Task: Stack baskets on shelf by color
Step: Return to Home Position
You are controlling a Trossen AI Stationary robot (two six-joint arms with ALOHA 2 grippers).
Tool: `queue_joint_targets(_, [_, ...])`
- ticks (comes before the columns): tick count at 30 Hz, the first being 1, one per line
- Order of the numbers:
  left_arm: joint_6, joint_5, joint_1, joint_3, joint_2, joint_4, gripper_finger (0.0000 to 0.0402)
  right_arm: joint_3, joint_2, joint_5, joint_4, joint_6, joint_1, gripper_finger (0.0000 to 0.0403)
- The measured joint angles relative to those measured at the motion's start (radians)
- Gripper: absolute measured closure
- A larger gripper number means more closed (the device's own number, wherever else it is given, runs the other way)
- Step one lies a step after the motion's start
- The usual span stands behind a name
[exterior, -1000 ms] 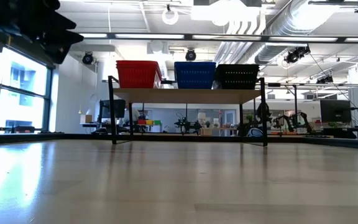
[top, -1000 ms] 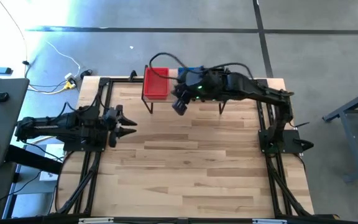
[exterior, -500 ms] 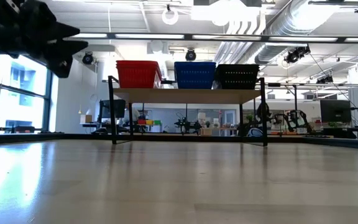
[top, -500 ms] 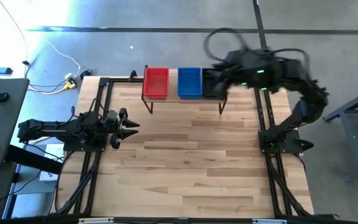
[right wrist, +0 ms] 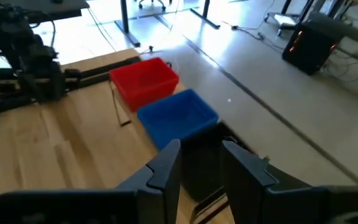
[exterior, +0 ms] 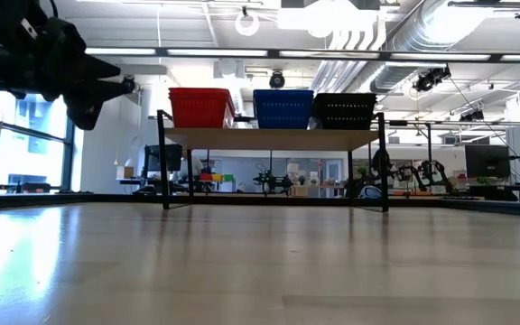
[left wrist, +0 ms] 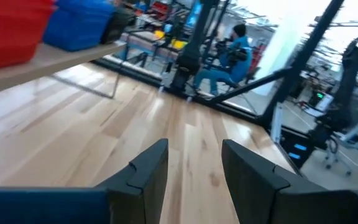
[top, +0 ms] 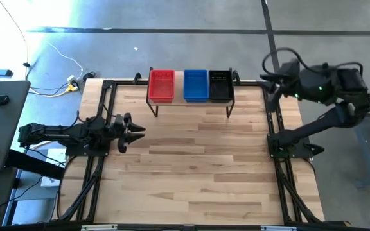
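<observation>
You have the red basket (top: 161, 85), blue basket (top: 196, 85) and black basket (top: 221, 85) side by side on the shelf (exterior: 273, 138) at the table's (top: 191, 173) far edge, the row running left to right, with the right jaws, parted and empty, up beyond its black end and nearer than the left jaws, also parted and empty.

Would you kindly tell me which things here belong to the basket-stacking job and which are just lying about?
Job: red basket, blue basket, black basket, shelf, left gripper, right gripper (both open, empty).
Lying about: yellow plug, person in blue.
</observation>
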Motion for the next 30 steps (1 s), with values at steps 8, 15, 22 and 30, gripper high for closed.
queue_joint_targets(8, [-0.014, -0.030, 0.000, 0.000, 0.000, -0.018, 0.0261, -0.502, -0.286, -0.015, 0.288, 0.056, 0.072, 0.0304])
queue_joint_targets(15, [-0.016, -0.030, 0.000, 0.000, 0.000, -0.018, 0.0261, -0.876, -0.479, -0.103, 0.553, 0.047, 0.082, 0.0304])
queue_joint_targets(22, [-0.016, -0.030, 0.000, 0.001, 0.000, -0.018, 0.0261, -1.188, -0.614, -0.220, 0.851, -0.028, 0.082, 0.0304])
queue_joint_targets(30, [-0.016, -0.030, 0.000, 0.001, 0.000, -0.018, 0.0261, -1.514, -0.740, -0.270, 1.138, -0.024, 0.082, 0.0304])
